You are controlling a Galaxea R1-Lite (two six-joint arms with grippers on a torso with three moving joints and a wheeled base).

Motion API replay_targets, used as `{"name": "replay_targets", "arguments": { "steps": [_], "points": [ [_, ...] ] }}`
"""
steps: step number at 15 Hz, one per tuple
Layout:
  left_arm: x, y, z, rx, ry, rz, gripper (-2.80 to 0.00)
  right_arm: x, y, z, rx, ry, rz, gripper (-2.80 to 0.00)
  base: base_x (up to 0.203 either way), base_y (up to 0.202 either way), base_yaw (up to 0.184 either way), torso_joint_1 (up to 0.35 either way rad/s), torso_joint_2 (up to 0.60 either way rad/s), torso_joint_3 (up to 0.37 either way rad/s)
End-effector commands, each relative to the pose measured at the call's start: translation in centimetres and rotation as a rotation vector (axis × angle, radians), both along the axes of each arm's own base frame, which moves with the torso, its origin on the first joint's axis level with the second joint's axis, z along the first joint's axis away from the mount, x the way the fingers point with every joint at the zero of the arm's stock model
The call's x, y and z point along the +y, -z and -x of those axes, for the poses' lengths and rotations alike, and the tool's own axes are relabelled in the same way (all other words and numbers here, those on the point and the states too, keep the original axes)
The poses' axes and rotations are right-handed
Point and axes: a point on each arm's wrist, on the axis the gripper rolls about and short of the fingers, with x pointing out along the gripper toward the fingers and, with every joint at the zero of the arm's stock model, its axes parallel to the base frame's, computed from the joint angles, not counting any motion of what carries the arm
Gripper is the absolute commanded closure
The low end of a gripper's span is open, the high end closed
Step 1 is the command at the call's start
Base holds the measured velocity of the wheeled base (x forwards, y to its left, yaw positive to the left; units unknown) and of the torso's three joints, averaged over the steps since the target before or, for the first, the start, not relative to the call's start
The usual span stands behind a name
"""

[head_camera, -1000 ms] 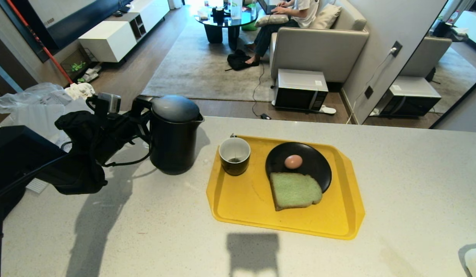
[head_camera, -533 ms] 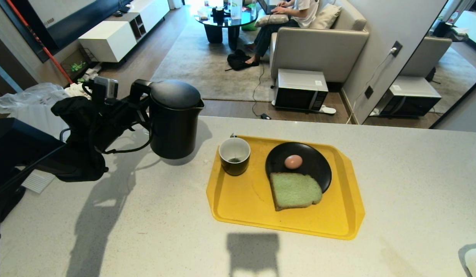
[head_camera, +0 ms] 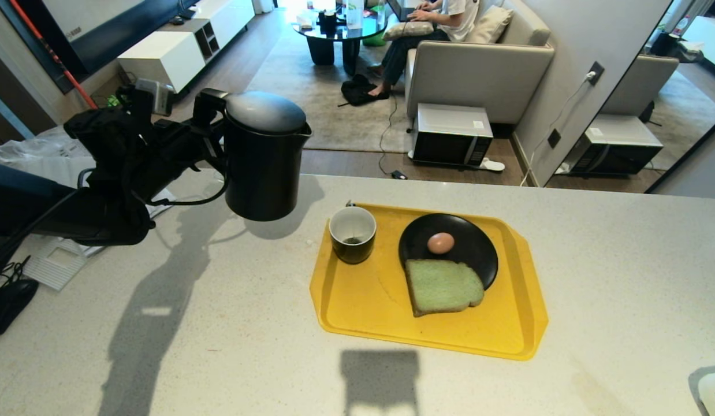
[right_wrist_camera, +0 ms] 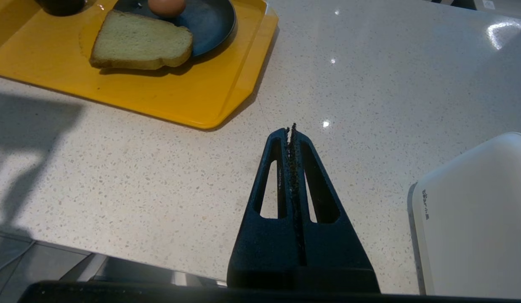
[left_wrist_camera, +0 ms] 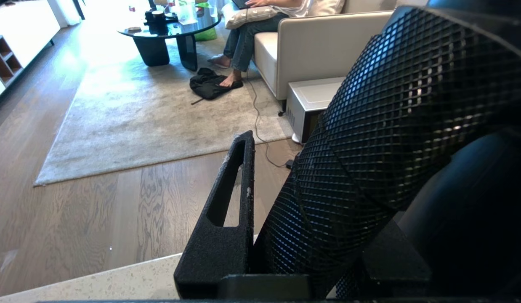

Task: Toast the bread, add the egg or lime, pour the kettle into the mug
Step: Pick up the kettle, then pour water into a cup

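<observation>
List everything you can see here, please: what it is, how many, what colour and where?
Kettle: one, black, lifted above the counter's left part.
Counter: one, speckled white, foreground.
Tray: one, yellow, mid-counter.
Mug: one, black outside, white inside, tray's far left corner.
Plate: one, black, on the tray.
Egg: one, brown, on the plate.
Bread: one slice, pale green, half on the plate, half on the tray.
White appliance: one, counter's near right corner.
Microwave: one, white, on the floor.
Sofa: one, beige, a person seated.
Left gripper: black, jaws clamped on the kettle's handle.
Right gripper: black, jaws shut, over bare counter.
</observation>
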Motion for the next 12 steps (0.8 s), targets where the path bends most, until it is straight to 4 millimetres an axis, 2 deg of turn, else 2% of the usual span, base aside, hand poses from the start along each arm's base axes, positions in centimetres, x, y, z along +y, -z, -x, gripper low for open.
{"name": "replay_targets", "arguments": {
  "steps": [1,3,7,12],
  "points": [
    [-0.5,-2.4,0.9,-0.044,0.015,0.000,0.00,0.0,0.0,0.0,0.001,0.000,0.001,0.00,0.000,0.000,0.000,0.000,0.00,0.000],
    [-0.6,-3.7,1.3,-0.041,0.020,-0.001,0.00,0.0,0.0,0.0,0.003,-0.001,0.001,0.00,0.000,0.000,0.000,0.000,0.00,0.000],
    [-0.6,-6.2,3.3,0.021,0.026,-0.004,0.00,0.0,0.0,0.0,0.002,-0.001,0.001,0.00,0.000,0.000,0.000,0.000,0.00,0.000],
    [-1.2,-8.1,5.4,0.057,0.026,-0.002,0.00,0.0,0.0,0.0,0.001,-0.001,0.001,0.00,0.000,0.000,0.000,0.000,0.00,0.000]
  ]
}}
